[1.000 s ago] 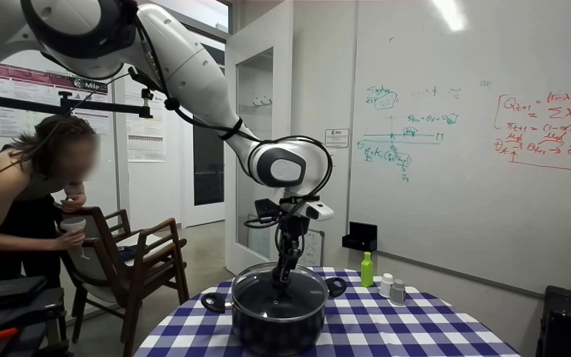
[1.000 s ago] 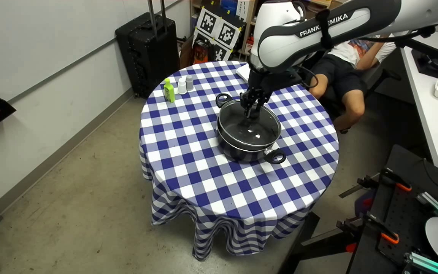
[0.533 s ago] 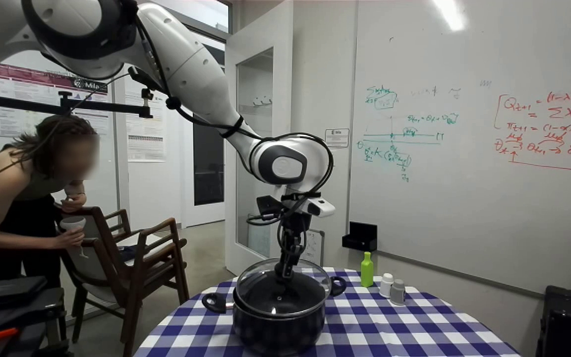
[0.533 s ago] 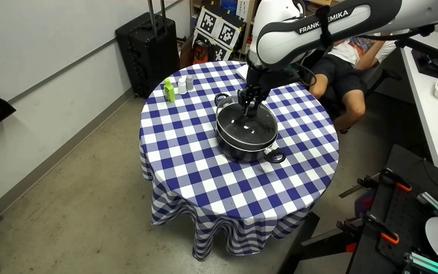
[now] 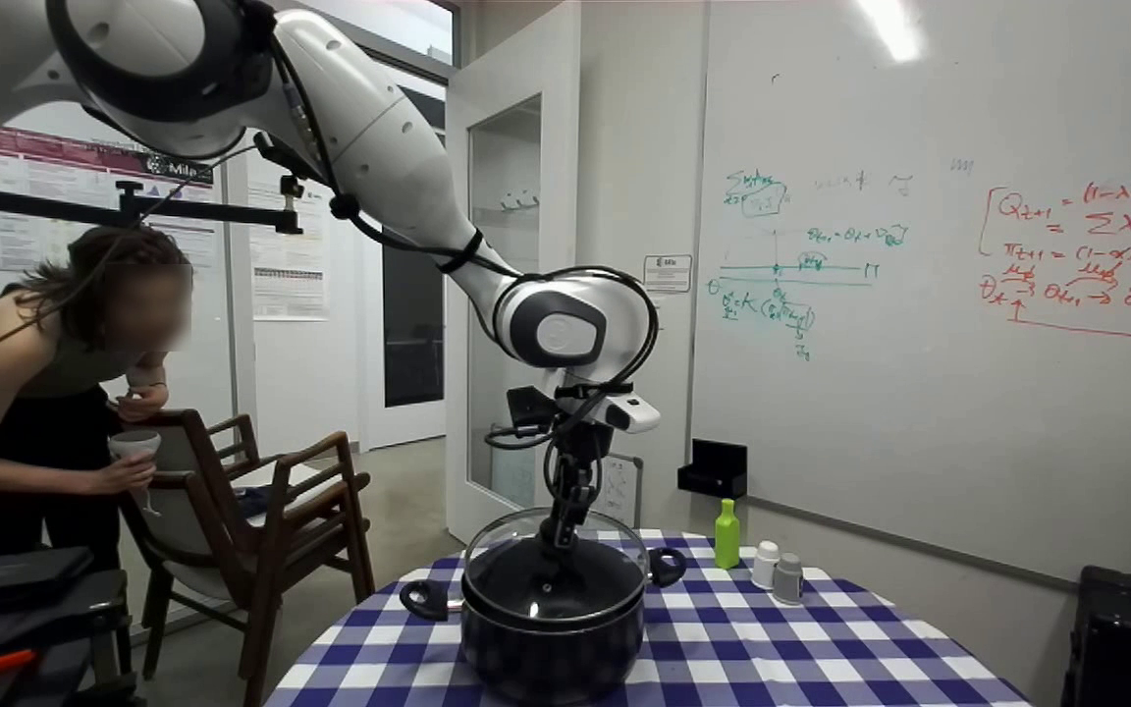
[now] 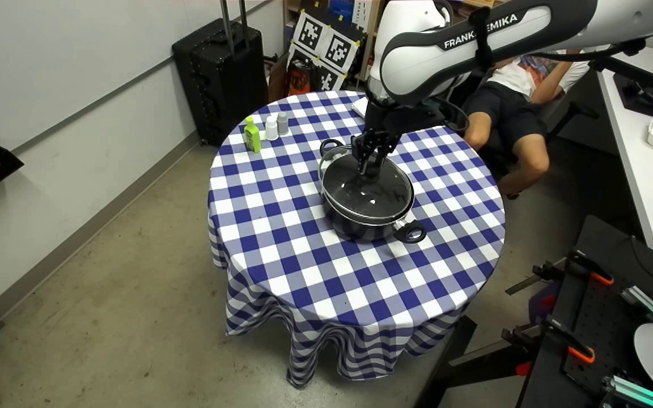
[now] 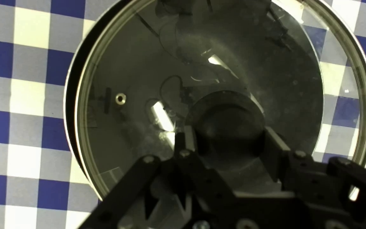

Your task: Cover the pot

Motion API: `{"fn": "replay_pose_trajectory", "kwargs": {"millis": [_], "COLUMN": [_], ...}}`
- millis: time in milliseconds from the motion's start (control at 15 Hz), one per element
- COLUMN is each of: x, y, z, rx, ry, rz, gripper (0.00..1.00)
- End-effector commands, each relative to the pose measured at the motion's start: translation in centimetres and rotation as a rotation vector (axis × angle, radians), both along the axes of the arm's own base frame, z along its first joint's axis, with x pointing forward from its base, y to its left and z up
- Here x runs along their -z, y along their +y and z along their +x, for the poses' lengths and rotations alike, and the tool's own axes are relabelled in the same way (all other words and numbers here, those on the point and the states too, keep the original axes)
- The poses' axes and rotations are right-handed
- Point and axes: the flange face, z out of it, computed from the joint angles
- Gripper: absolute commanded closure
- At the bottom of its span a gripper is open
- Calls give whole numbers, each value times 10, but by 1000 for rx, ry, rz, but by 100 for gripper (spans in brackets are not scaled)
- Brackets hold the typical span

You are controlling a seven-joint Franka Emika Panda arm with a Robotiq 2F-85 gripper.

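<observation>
- The wide, low, round black cooking pot [image 5: 552, 660] stands upright on the round worktop [image 6: 264, 238], which is draped in a blue-and-white checked cloth [image 6: 355, 362].
- In an exterior view, one black loop handle [image 6: 401, 234] of the pot points near and right; its twin points far and left.
- A round, clear glass lid [image 7: 138, 73] with a metal rim is over the pot, off centre. In the wrist view its right edge reaches past the pot, checked cloth showing through the glass, while a dark crescent of the pot is exposed at the left. Whether the lid touches the pot's rim cannot be told.
- The hand [image 7: 229, 143] grips the lid's round black knob [image 7: 229, 119], one finger on each side.
- A white-and-black robot arm [image 5: 379, 137] reaches in from the left in the same exterior view as a bending person [image 5: 35, 412], who holds a stemmed glass [image 5: 134, 445] beside a wooden armchair [image 5: 192, 530].
- Far and right of the pot there, a lime-green bottle [image 5: 727, 538] stands near a white shaker [image 5: 765, 567] and a grey shaker [image 5: 788, 581].
- In an exterior view, a large black suitcase [image 6: 221, 79] stands far left, beyond the worktop.
</observation>
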Motion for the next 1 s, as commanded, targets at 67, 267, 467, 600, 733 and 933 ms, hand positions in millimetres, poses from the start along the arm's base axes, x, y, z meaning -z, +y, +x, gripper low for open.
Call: {"fn": "replay_pose_trajectory", "kwargs": {"millis": [67, 267, 467, 600, 733, 933], "x": [-3, 0, -1, -2, -2, -2], "y": [-3, -5, -8, -9, -8, -8], "z": [2, 0, -1, 0, 0, 0], "rx": [-5, 0, 5, 4, 3, 1], "ry": [7, 16, 20, 19, 22, 28], "rz": [23, 6, -8, -12, -16, -19], "gripper": [74, 74, 74, 74, 74, 74]}}
